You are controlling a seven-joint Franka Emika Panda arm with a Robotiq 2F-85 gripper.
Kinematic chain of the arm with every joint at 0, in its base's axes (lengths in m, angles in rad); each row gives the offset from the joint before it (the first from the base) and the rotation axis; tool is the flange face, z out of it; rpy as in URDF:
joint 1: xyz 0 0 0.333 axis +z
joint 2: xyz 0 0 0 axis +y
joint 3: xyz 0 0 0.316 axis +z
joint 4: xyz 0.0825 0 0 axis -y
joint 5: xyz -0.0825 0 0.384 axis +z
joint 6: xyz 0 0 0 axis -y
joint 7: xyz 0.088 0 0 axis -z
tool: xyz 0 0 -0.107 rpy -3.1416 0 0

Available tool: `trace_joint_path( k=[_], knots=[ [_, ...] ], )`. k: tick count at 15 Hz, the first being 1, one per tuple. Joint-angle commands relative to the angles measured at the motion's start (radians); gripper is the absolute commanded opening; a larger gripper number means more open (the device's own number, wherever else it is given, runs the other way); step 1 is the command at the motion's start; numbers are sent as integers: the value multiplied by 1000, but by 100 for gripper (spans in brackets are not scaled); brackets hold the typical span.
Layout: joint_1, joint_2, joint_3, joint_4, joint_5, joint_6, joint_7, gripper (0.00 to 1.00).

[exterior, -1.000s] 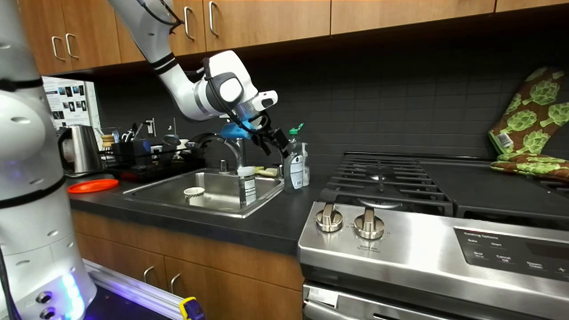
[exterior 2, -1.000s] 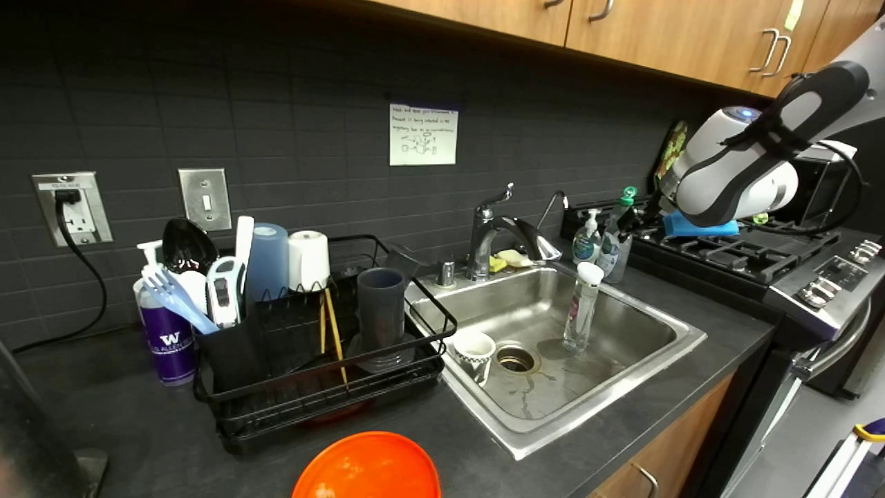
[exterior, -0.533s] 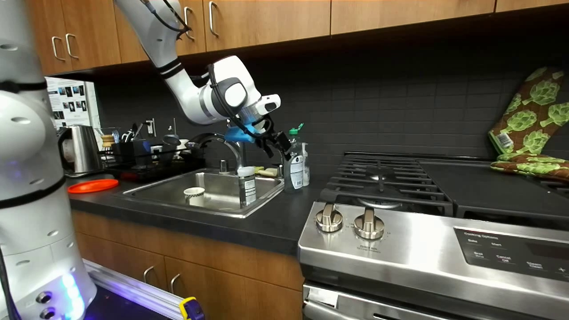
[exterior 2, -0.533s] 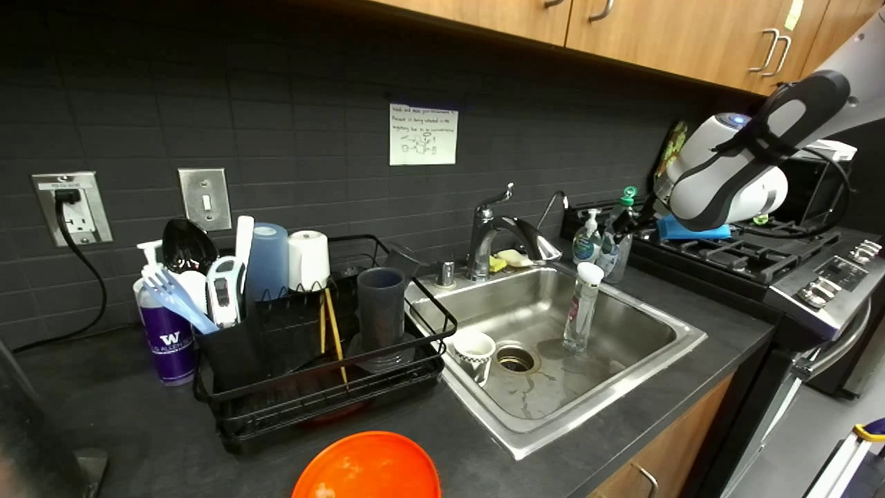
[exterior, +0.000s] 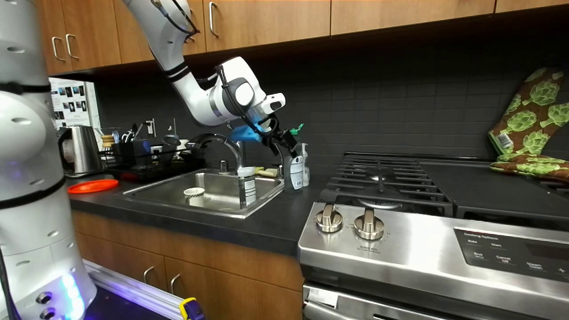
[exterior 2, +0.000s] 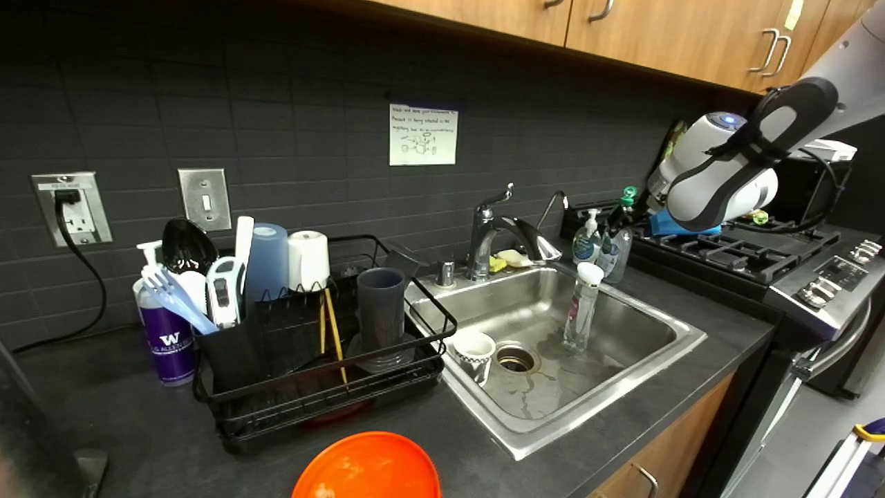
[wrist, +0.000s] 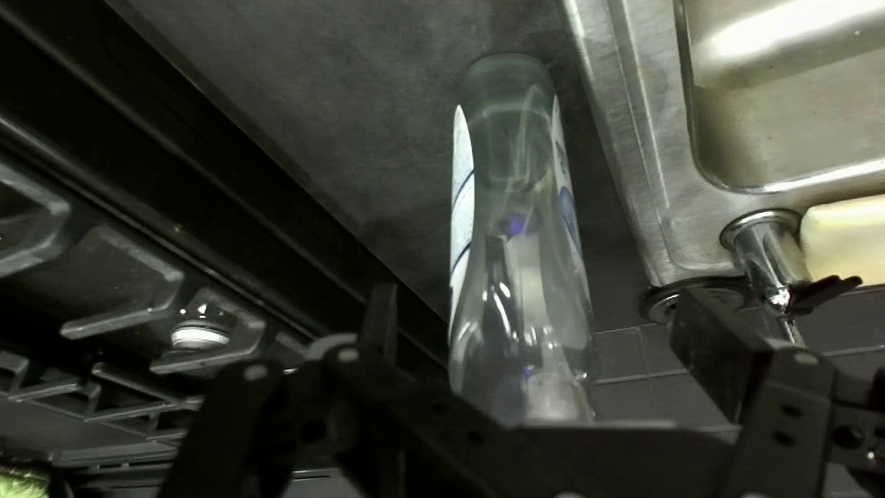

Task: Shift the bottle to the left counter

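Note:
The bottle, clear with a teal-green cap and white label, stands upright on the dark counter between sink and stove, in both exterior views [exterior: 296,174] [exterior 2: 615,254]. In the wrist view the bottle [wrist: 515,187] rises between the fingers, with a gap on each side. My gripper [wrist: 546,339] is open, tilted downward at the bottle's upper part. In an exterior view the gripper [exterior: 286,146] covers the bottle's neck; the cap shows above it. The left counter [exterior 2: 131,429] is the dark countertop left of the sink, bearing the dish rack and an orange plate.
A white pump dispenser [exterior 2: 586,241] stands close beside the bottle. The sink [exterior 2: 664,339] holds a white-capped clear bottle [exterior 2: 582,308] and a cup [exterior 2: 474,349]. The faucet [exterior 2: 515,225], dish rack [exterior 2: 325,387], orange plate [exterior 2: 370,470] and stove [exterior: 382,178] are nearby.
My gripper has moved closer to the bottle, rightward and slightly down in an exterior view, and its fingers now overlap the bottle's neck and upper body. The bottle has not moved.

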Motion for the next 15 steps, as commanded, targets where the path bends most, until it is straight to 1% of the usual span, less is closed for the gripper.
trace_joint_path(
  k=[1,3,4,7,8,9,11,13,14,15],
  knots=[
    [2,26,-19,41,-72,11,66,74],
    [5,31,-22,48,-87,7,80,70],
    [6,33,-22,51,-95,4,88,65],
    [9,44,-23,57,-113,-1,107,42],
    [10,47,-22,56,-115,-1,111,33],
    [10,46,-20,52,-111,-3,110,27],
    [11,42,-20,40,-110,-3,109,23],
    [11,34,-26,34,-119,-5,115,12],
    [10,26,-29,30,-122,-6,117,5],
    [8,22,-30,26,-123,-6,117,0]
  ],
)
